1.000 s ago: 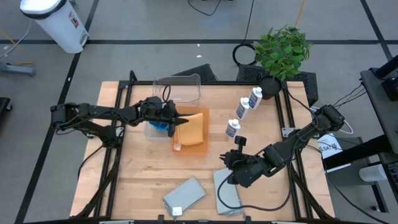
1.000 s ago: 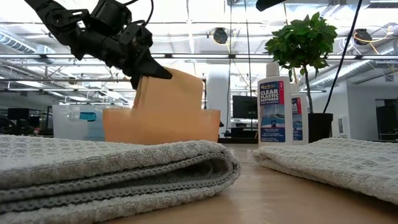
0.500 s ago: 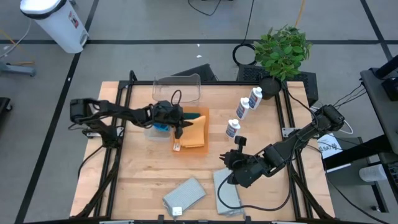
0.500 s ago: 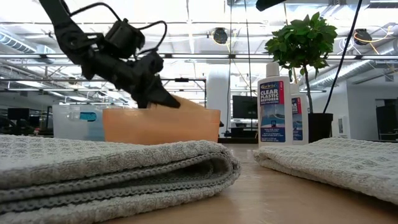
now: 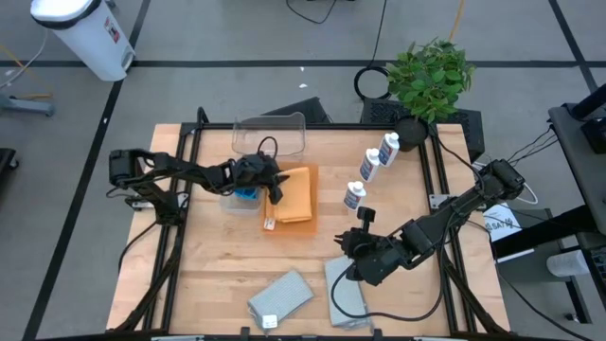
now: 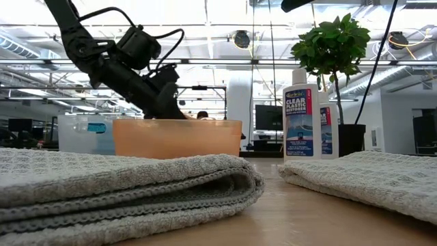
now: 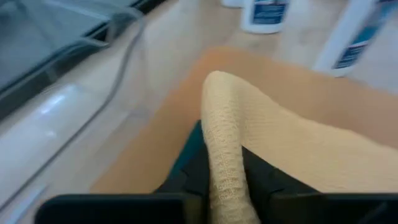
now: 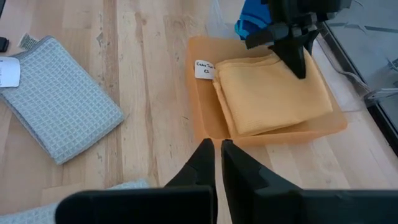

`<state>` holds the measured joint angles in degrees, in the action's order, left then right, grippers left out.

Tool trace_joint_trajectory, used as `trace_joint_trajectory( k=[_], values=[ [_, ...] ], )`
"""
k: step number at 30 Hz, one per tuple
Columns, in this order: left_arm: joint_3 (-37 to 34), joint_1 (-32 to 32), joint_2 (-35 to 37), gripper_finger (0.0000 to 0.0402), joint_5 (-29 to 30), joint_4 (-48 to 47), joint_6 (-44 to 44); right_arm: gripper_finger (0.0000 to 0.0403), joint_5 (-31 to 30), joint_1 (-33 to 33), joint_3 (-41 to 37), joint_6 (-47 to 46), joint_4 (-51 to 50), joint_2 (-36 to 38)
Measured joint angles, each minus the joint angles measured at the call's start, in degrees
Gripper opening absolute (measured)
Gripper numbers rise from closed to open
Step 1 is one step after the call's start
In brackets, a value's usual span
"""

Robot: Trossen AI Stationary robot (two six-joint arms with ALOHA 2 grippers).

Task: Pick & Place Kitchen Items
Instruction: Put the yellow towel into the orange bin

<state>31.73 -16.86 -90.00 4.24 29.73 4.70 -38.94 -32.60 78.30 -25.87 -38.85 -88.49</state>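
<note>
Orange cloth [image 5: 294, 195] is lying folded near the middle of the bench [image 5: 218, 275], toward the far edge, and the left tool [image 5: 276, 189] is pinching a fold of it at the cloth's left side; the left wrist view is showing the weave squeezed between the two dark fingers [image 7: 193, 168]. In the right wrist view the cloth [image 8: 273, 93] is sitting doubled over in an orange bin, with a white tag [image 8: 203, 69] at one corner. A blue sponge [image 5: 248, 192] is lying just beside the cloth on its left, in a clear bin. Three bottles [image 5: 369, 169] are standing in a slanting row toward the far right corner, untouched. Two grey cloths [image 5: 281, 296] are lying at the near edge, also untouched. The right tool [image 5: 352, 275] is waiting near the near right part of the bench, beside the second grey cloth [image 5: 347, 296], its fingers [image 8: 202, 165] pressed nearly together and holding nothing. Judging by this layout, the task is looking early: only the orange cloth is being handled, while the bottles and grey cloths are remaining to be moved.
</note>
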Motion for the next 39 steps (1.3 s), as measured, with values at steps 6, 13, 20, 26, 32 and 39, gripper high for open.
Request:
trace_joint_trajectory(
  k=[6,13,20,26,32,39],
  values=[
    [0.0,0.1,0.0,0.0125,5.16,-2.72,0.02,0.0002,0.0,0.02,0.0,0.0,0.0,0.0],
    [0.0,0.87,0.02,0.0215,10.73,-4.97,-0.14,0.0002,0.0,0.02,0.0,0.0,0.01,0.0],
    [1.49,0.78,2.57,0.029,12.0,-8.51,-1.67,0.0001,0.0,0.01,0.0,0.0,0.01,0.0],
    [3.35,0.87,8.26,0.0313,10.46,-13.98,0.3,0.0001,0.0,0.02,0.0,0.02,-0.13,0.0],
    [3.43,1.09,8.48,0.0305,0.38,-16.78,5.28,0.0001,-0.02,0.02,0.0,0.02,-0.06,0.0],
    [3.61,4.91,-0.14,0.0269,-1.33,-16.94,6.64,0.0001,0.0,0.02,0.0,0.02,0.42,0.0]
  ],
)
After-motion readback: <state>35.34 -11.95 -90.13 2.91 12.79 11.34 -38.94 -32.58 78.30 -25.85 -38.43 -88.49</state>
